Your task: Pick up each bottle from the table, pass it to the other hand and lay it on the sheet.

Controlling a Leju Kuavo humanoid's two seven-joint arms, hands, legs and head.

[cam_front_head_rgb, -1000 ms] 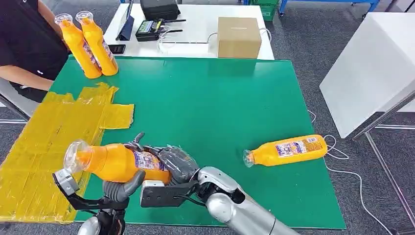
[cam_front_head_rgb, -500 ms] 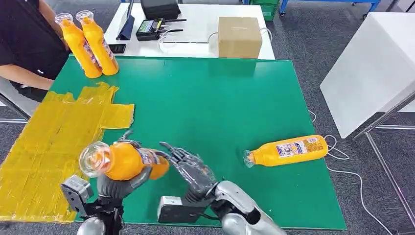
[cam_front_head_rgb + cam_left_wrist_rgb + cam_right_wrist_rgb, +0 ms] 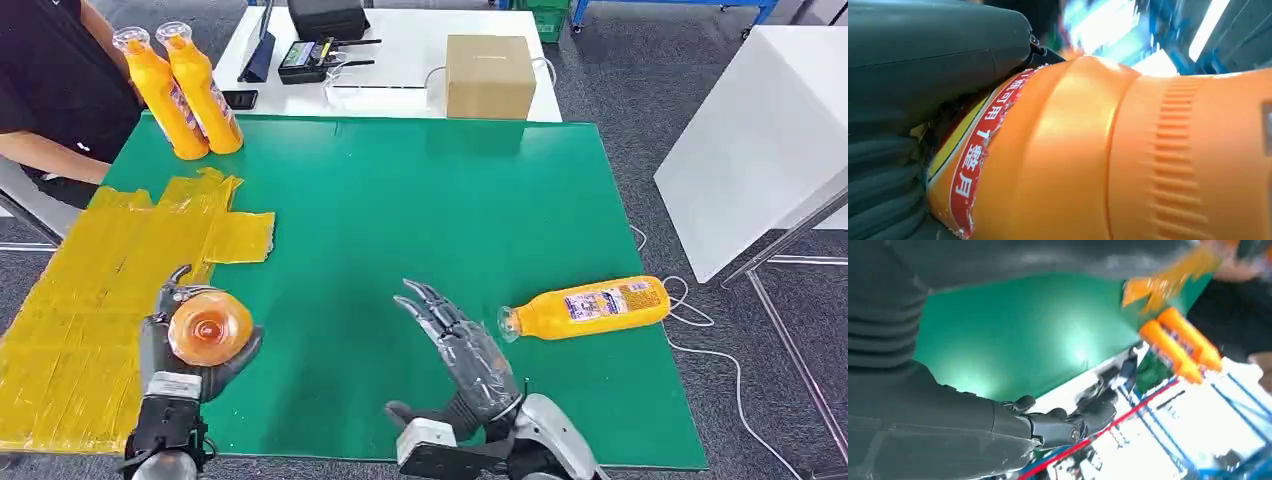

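Lower left of the head view: left robot hand [image 3: 190, 350] grips an orange bottle [image 3: 208, 338] over the edge where the yellow sheet [image 3: 90, 300] meets the green bench [image 3: 420, 200]. Bottle's long axis runs nearly toward the camera, clear cap end up, so it shows as a disc. Left wrist view confirms the hold: ribbed orange body, red label against the hand. Right robot hand [image 3: 462, 355] at lower centre, fingers spread wide, holding nothing. Progress, as judged: this bottle is handed across but not yet laid on the sheet, which carries no bottle. A second bottle [image 3: 585, 307] lies at right of the bench, long axis left-right, cap to the left. Two bottles [image 3: 185, 90] stand upper left beside a person's arm [image 3: 50, 150].
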